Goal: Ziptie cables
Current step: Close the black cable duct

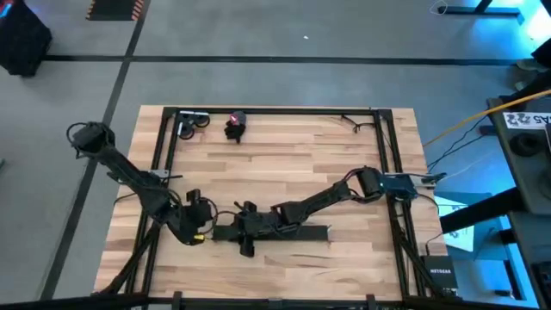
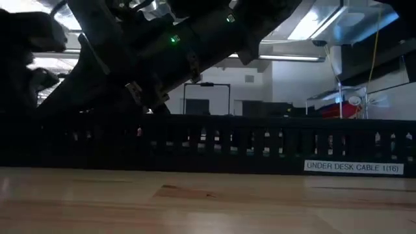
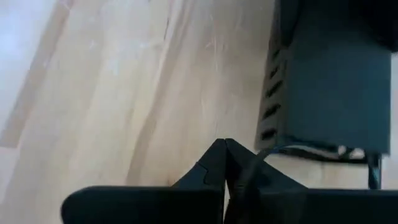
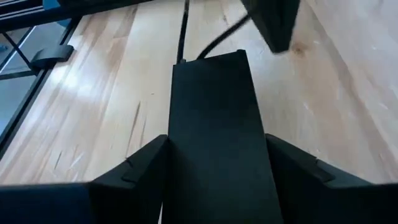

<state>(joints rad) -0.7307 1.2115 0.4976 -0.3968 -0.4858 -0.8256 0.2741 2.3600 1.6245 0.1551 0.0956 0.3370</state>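
Observation:
A long flat black bar [image 1: 288,231] lies on the wooden table near its front edge. In the low view it carries a white label [image 2: 354,167]. My right gripper [image 1: 248,229] is shut on the bar's left end [image 4: 217,93]. Just left of it, my left gripper [image 1: 209,226] is shut on a thin dark strand [image 3: 273,150]. The strand curves away toward the bar's end [image 3: 329,74]. A bit of pale wire [image 3: 339,151], possibly the cables, shows at the foot of that end. The rest of the cables are hidden. My left gripper pinches the thin dark strand [image 3: 244,169] between its two shut fingertips. The strand leaves the tips and bends in a slack curve toward the bar's end. My right gripper holds the black bar by its two long sides [image 4: 177,143], one finger [image 4: 140,168] on each side. The fingers lie along the bar, over its left end. The bar stays flat on the table.
At the far edge lie a silver and black tool [image 1: 191,123], a black and red object [image 1: 235,126] and some thin dark strips [image 1: 351,120]. Black frame rails [image 1: 164,155] run along the table's left, right and far sides. Bare wood lies between the arms and the far edge.

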